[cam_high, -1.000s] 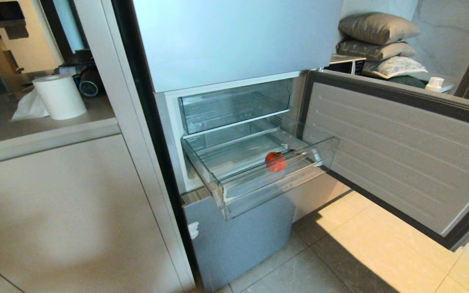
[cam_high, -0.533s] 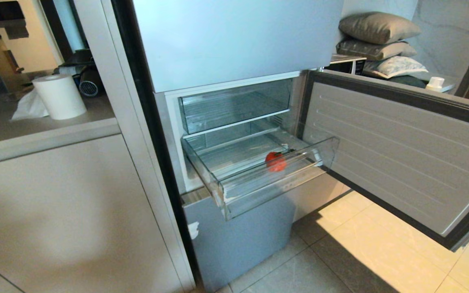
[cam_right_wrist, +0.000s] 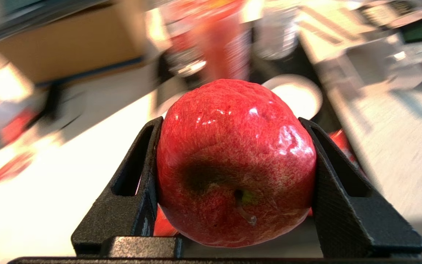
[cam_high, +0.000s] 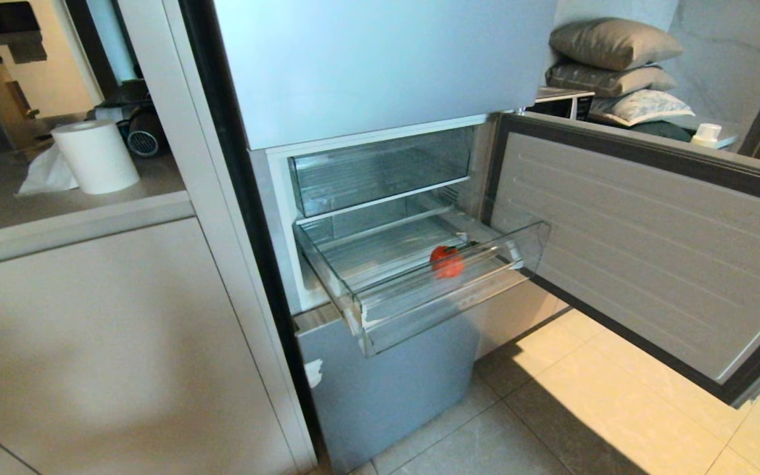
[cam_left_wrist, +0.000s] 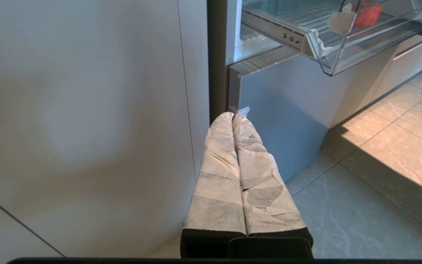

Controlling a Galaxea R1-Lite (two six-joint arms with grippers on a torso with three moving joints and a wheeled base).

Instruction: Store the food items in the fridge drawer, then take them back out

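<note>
Nothing has shifted in the head view since a second ago: the small round red-orange tomato-like item [cam_high: 446,261] stays at frame centre on the ribbed floor of the pulled-out transparent plastic fridge drawer [cam_high: 449,301], behind its tall clear lip. Neither arm shows there. Low in the left wrist view, the left claw [cam_left_wrist: 233,116] hangs clenched, its cloth-wrapped fingers [cam_left_wrist: 221,176] pressed together. Filling the right wrist view, the right claw [cam_right_wrist: 233,126] grasps a glossy, mottled red apple [cam_right_wrist: 234,161] between black textured wedge-shaped fingers [cam_right_wrist: 343,190].
</note>
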